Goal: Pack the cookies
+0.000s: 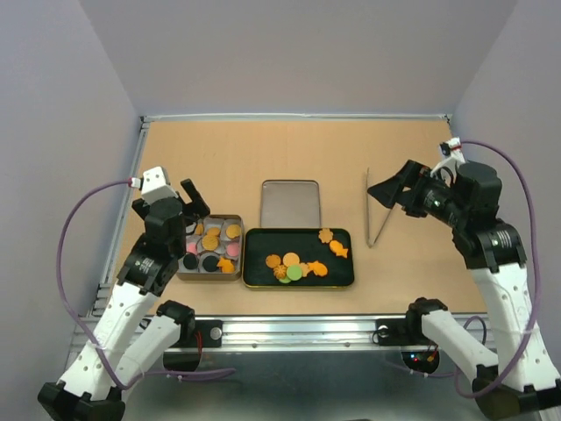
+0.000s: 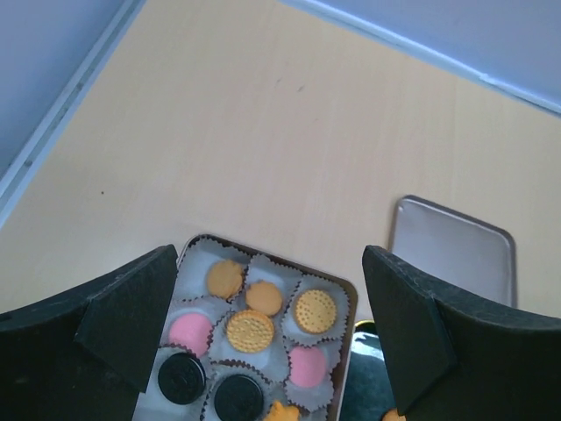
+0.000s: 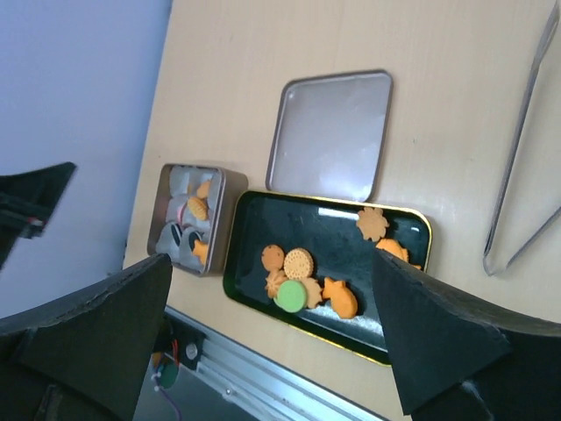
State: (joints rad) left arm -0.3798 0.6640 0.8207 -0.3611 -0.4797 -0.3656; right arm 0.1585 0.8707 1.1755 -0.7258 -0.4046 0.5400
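The left gripper and right gripper are being held wide, empty; the tin's nearest cookies are being cropped off

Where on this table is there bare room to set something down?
Bare: the far stretch of the table behind the lid, and the strip between lid and tongs. Crowded: near centre, where tin, lid and tray sit close together.

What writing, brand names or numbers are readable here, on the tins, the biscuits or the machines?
No readable text anywhere.
The tin, the loose lid and the black tray show no lettering.
The stamped patterns on the cookies are too small to read as words.
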